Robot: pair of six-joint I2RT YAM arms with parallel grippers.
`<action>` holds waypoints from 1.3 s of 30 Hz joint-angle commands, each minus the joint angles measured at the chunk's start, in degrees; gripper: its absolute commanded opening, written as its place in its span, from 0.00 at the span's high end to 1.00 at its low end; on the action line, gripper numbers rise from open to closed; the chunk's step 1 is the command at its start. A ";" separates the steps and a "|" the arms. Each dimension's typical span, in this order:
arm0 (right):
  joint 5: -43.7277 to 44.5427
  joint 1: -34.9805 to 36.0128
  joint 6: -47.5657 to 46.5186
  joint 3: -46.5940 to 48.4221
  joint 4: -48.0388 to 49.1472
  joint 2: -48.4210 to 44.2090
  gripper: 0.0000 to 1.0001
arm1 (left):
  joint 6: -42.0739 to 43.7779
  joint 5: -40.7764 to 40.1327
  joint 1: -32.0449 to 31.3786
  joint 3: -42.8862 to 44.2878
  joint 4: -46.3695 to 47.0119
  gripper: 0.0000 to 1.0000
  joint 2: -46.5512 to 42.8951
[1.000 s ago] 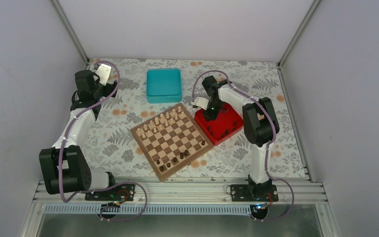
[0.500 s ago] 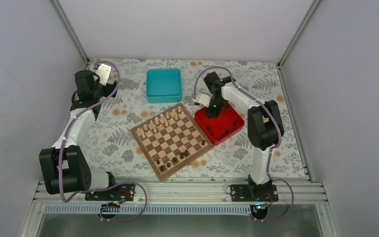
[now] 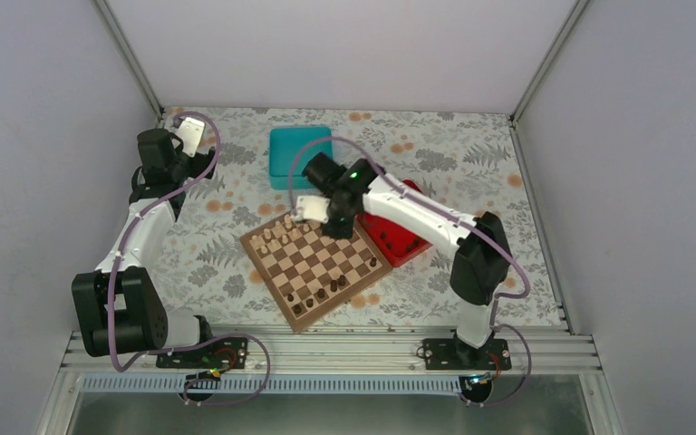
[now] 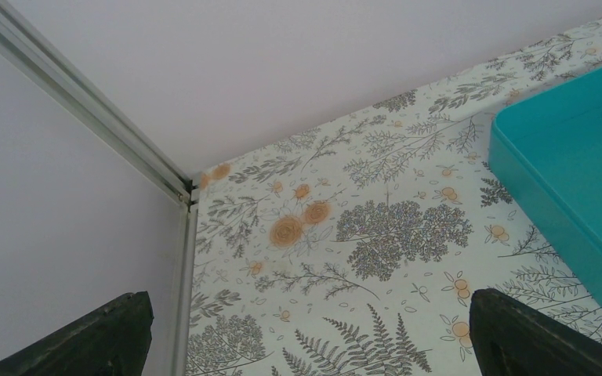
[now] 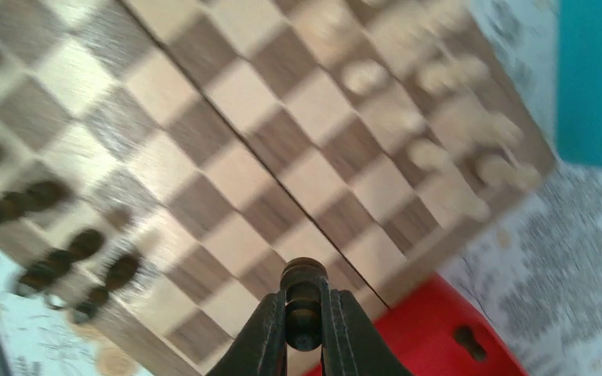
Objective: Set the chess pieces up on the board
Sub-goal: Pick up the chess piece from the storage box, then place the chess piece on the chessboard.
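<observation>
The checkered board [image 3: 315, 261] lies at the table's middle, with several dark chess pieces [image 3: 322, 294] along its near edge and pale pieces along its far edge. My right gripper [image 3: 333, 227] hangs over the board's far right part. In the right wrist view it [image 5: 304, 329] is shut on a dark chess piece [image 5: 303, 301], held above the blurred board [image 5: 227, 180]. More dark pieces [image 5: 55, 262] show at the left there. My left gripper [image 3: 186, 136] stays at the far left corner; its fingertips [image 4: 517, 337] stand wide apart and hold nothing.
A red tray [image 3: 410, 237] with a few dark pieces sits right of the board; its corner shows in the right wrist view [image 5: 439, 337]. A teal box [image 3: 297, 149] stands behind the board and also shows in the left wrist view [image 4: 572, 172]. Walls and metal posts enclose the floral table.
My right arm has swung left from over the red tray to over the board's far right part, carrying a dark piece. The left arm has not moved.
</observation>
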 commanded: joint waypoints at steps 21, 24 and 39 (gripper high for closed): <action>-5.08 20.25 1.74 -3.23 2.18 9.52 0.92 | -0.24 0.38 0.41 -0.28 1.18 0.00 -0.48; -5.43 20.57 1.82 -3.67 2.93 10.16 0.91 | -0.28 0.41 0.37 -0.18 1.18 0.00 -0.44; -5.53 20.98 1.85 -3.14 4.10 12.06 0.91 | -0.24 0.61 0.42 -0.30 1.13 0.00 -0.55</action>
